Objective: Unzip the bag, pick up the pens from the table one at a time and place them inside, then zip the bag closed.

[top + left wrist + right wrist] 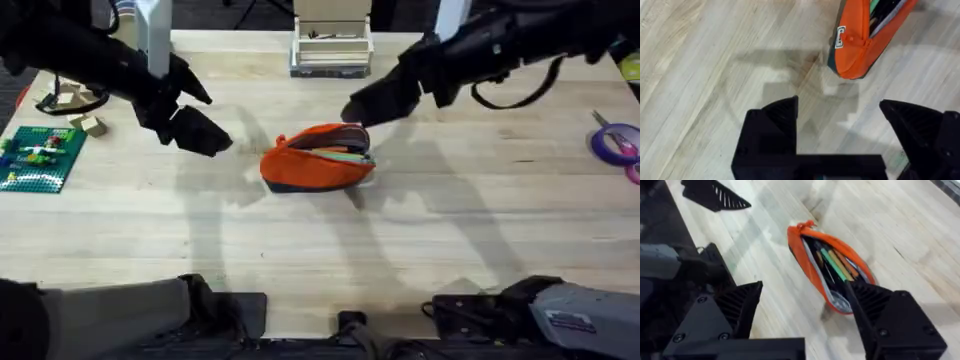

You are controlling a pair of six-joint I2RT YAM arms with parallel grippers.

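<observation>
The orange bag (pixel 318 160) lies in the middle of the table (pixel 450 230) with its zipper open. Several pens (pixel 835 266), among them a light-green one, lie inside it and show through the opening (pixel 338 152). My left gripper (pixel 203 131) hovers to the left of the bag, open and empty; the left wrist view has the bag's end (pixel 857 42) just beyond its gripper (pixel 840 122). My right gripper (pixel 362 104) hangs just behind the bag's right end, open with nothing held. In the right wrist view the gripper (pixel 805 302) straddles the bag (pixel 799 250).
A clear plastic box (pixel 331 45) stands at the back centre. A green baseplate (pixel 40 157) and small wooden blocks (pixel 80 110) lie at the far left. A purple tape roll (pixel 615 141) sits at the right edge.
</observation>
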